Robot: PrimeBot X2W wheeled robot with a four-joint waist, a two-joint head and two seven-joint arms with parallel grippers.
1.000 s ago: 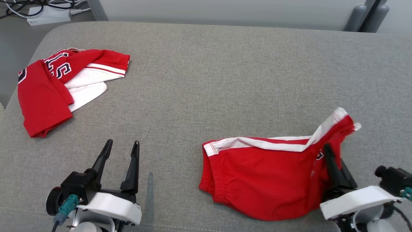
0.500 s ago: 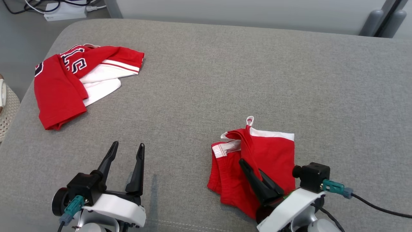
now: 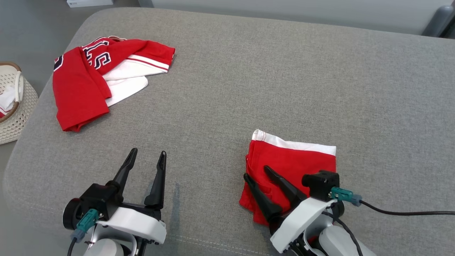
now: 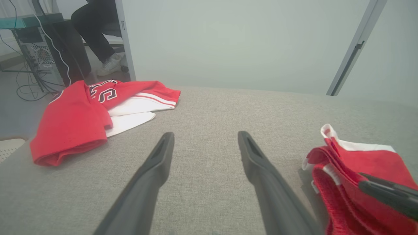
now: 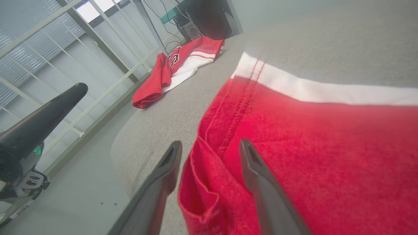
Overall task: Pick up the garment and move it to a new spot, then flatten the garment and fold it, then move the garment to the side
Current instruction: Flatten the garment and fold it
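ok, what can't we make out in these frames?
- Head view: near edge of the folded shorts, hidden by the right gripper and its wrist.
- Right wrist view: whether the fingers touch the cloth fold between them; too close and blurred.
- Head view: basket, cut off by the left edge; contents unclear.
- Head view: jersey lettering, partly folded under itself.

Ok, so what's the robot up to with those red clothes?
The robot is folding a pair of red shorts on a grey padded surface. They lie folded into a compact square. The right gripper sits over their near left edge, fingers apart, not pinching the cloth. The left gripper is open over bare surface, holding nothing. A red jersey lies crumpled at the far left. Moving the right gripper off the shorts looks like what's left.
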